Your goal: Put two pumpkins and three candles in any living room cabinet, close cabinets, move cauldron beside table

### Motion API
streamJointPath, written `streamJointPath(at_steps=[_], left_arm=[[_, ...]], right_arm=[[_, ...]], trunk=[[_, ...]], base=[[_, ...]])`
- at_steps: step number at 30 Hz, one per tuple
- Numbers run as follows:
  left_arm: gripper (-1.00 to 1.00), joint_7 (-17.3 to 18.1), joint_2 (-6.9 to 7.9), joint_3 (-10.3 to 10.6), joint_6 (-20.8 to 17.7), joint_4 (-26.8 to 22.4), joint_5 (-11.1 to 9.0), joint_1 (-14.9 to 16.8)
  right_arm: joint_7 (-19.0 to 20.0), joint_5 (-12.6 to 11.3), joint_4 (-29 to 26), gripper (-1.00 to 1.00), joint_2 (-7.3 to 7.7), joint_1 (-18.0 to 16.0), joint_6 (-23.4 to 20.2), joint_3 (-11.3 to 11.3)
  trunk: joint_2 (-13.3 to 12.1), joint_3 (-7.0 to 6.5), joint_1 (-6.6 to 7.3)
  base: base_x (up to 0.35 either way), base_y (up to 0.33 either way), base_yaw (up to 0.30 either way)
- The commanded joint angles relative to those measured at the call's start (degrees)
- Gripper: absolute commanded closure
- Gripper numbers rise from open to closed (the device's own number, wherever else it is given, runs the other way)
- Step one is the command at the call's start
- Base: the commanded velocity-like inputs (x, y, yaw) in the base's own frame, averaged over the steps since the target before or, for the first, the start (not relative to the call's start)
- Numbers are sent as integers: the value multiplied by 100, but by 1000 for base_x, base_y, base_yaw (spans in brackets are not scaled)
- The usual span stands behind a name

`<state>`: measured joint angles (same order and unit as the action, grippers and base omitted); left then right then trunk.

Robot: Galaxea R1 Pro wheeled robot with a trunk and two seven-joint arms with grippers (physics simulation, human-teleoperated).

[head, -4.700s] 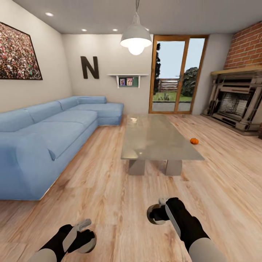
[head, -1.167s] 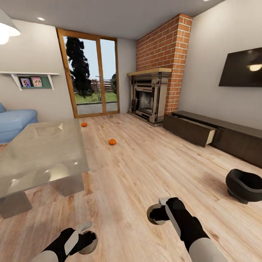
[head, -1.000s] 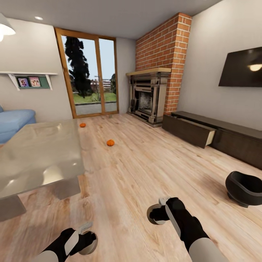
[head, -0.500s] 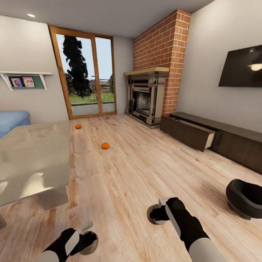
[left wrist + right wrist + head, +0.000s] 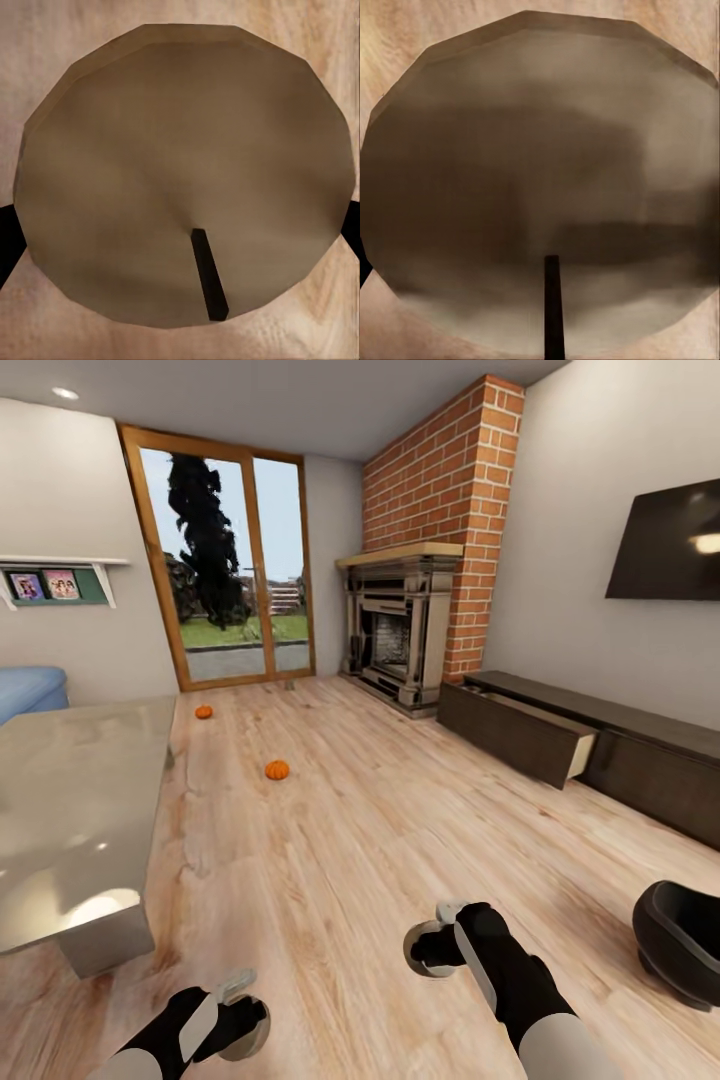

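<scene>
1. Low over the plank floor, your left gripper (image 5: 235,1015) and right gripper (image 5: 425,948) each pinch a tan candle (image 5: 184,169); the other candle (image 5: 540,180) could slip if you jolt the base.
2. Both pumpkins, one (image 5: 277,769) near the table (image 5: 70,810) and one (image 5: 204,712) by the glass door, lie on the floor; drive wide or you'll roll them.
3. The cabinet (image 5: 600,745) has one drawer (image 5: 525,738) pulled out, and the cauldron (image 5: 685,940) sits close on your right; swinging toward the drawer may knock it.

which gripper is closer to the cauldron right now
Right. The right gripper hangs over the floor, left of the cauldron; the left gripper is farther left, nearer the table.
</scene>
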<state>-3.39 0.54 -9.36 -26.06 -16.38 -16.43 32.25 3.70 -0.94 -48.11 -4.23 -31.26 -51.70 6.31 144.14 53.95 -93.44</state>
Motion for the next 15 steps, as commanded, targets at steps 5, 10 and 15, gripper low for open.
streamJointPath(at_steps=[5, 10, 15], left_arm=[[100, -30, -1, -7, -35, -14, -53, 1], [100, -30, -1, -8, -38, -14, -53, 1], [100, -30, -1, -6, -35, -14, -53, 1]], right_arm=[[-1, -20, -6, 100, 1, -3, -24, 2], [-1, -20, -6, 100, 1, -3, -26, 6], [-1, -20, -6, 100, 1, -3, -32, 8]], trunk=[[3, 6, -2], [3, 6, -2], [3, 6, -2]], base=[[319, -109, 0], [326, -88, 0], [330, -41, 0]])
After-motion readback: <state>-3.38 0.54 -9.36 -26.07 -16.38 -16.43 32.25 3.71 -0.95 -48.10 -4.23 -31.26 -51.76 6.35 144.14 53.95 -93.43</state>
